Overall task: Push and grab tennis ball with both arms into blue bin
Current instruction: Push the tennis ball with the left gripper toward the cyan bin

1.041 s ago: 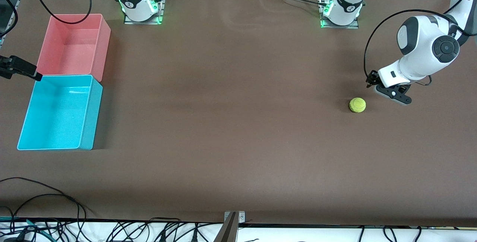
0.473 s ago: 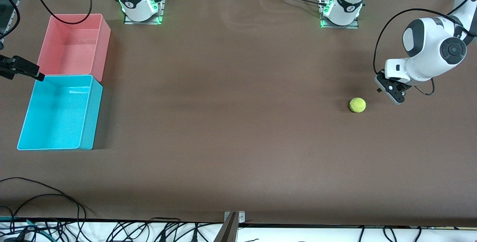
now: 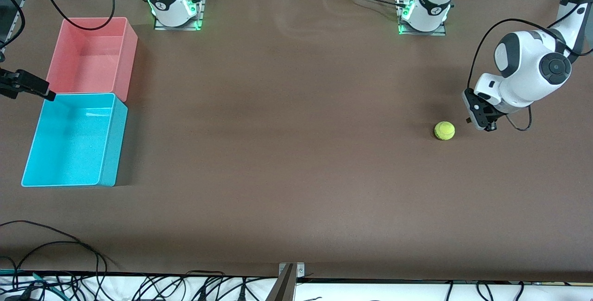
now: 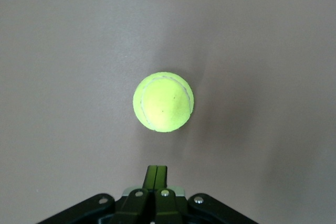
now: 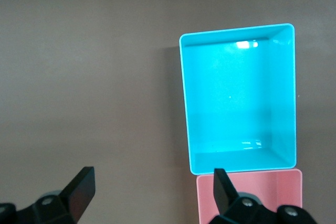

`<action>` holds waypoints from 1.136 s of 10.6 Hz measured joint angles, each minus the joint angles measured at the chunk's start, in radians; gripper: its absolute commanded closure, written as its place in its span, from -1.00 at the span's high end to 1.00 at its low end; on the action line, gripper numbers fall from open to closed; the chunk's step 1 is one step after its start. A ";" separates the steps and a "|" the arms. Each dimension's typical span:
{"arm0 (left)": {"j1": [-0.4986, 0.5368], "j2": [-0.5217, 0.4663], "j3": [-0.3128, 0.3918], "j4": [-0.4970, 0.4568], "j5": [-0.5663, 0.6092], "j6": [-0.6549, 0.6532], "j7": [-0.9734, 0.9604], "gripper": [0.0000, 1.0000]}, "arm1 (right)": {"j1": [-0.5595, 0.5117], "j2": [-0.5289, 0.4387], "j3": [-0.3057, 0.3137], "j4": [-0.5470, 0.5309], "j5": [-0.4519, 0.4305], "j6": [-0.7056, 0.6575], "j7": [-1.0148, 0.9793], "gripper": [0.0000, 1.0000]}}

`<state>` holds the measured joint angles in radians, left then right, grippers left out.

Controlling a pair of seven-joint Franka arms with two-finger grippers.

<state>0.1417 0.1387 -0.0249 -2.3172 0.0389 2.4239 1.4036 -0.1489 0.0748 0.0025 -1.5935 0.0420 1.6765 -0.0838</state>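
Small fuzzy yellow-green tennis ball (image 3: 444,130) sits on the brown tabletop (image 3: 287,153) toward the left arm's end, well apart from the rectangular cyan-blue plastic bin (image 3: 107,141), which stands at the right arm's end w/ a same-shaped pink plastic bin (image 3: 127,55) touching it, farther from the front camera; blue bin is empty in the right wrist view (image 5: 239,103), so nothing delivered yet. Left gripper (image 3: 482,116), black two-finger type on the white jointed left arm (image 3: 533,67), is still well above the table, beside the ball, on the side away from the bins; its fingers (image 4: 156,174) are pressed together w/ nothing between them, pointing straight down beside the ball (image 4: 163,101) w/ a visible gap, no contact yet. Judgement: closed tips like this look set for the push stage, i.e. knocking the ball across the table toward the right arm. Right gripper (image 3: 28,85) hovers by the blue bin's corner near where the two bins meet; its fingers (image 5: 79,184) stand wide apart, holding nothing; right arm waits. Progress: early; approach to the ball still under way; still to do, as far as can be judged: lower left gripper, push ball across, right gripper grabs it, lifts, drops it in the blue bin, not the pink one.
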 measured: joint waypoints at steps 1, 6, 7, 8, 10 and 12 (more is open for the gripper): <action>0.000 0.014 0.000 0.000 0.003 0.018 0.048 -1.00 | 0.000 0.000 0.000 0.000 0.000 0.000 0.000 1.00; 0.001 0.085 0.014 -0.001 0.005 0.074 0.217 -1.00 | 0.000 0.000 0.000 0.000 0.000 0.000 0.000 1.00; 0.001 0.093 0.017 -0.001 0.005 0.083 0.226 -1.00 | 0.000 0.000 0.000 0.000 0.000 0.000 0.000 1.00; 0.001 0.103 0.020 -0.001 0.005 0.093 0.231 -1.00 | 0.000 0.000 0.000 0.000 0.000 0.000 0.000 1.00; 0.001 0.127 0.021 -0.001 0.005 0.115 0.232 -1.00 | 0.000 0.000 0.000 0.000 0.000 0.000 0.000 1.00; 0.013 0.161 0.027 0.000 0.004 0.139 0.231 -1.00 | 0.000 0.001 0.000 0.000 0.000 0.000 0.000 1.00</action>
<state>0.1549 0.2997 0.0023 -2.3174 0.0434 2.5633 1.6350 -0.1489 0.0757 0.0024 -1.5936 0.0417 1.6765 -0.0837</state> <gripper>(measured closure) 0.991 0.000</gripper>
